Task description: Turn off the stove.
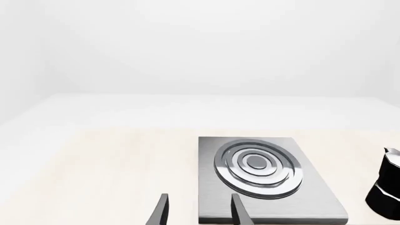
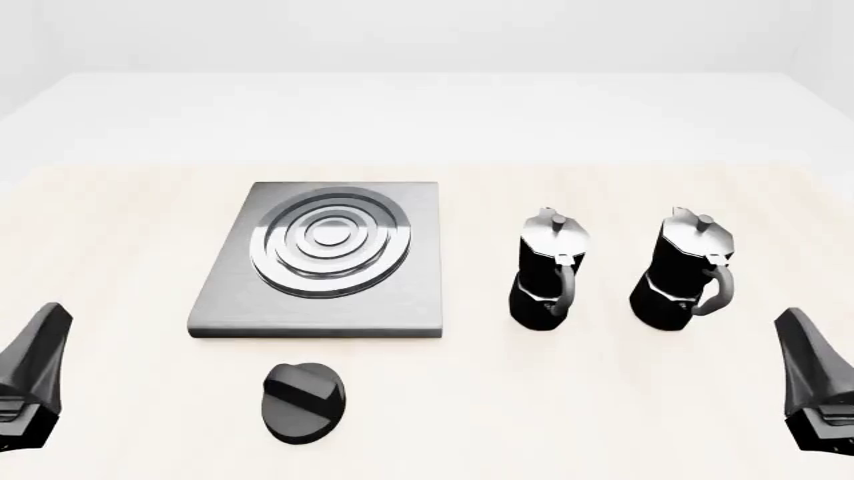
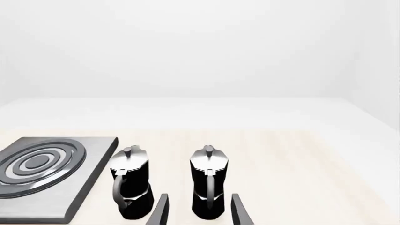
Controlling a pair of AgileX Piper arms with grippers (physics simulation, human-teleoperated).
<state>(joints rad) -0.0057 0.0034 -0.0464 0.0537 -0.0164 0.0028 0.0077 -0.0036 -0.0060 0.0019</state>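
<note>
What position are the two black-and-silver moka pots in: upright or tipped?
Upright. Both the left black-and-silver moka pot and the right one stand on their bases on the pale wooden table, lids uppermost.

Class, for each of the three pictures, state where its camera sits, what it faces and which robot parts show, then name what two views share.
Front view: above and behind the arms, facing stove plate, knob, two moka pots; both grippers at the lower corners.
Left wrist view: behind the left gripper, facing the plate; its fingers show.
Right wrist view: behind the right gripper, facing the pots; its fingers show.
Shared: the plate appears in all three views.
</note>
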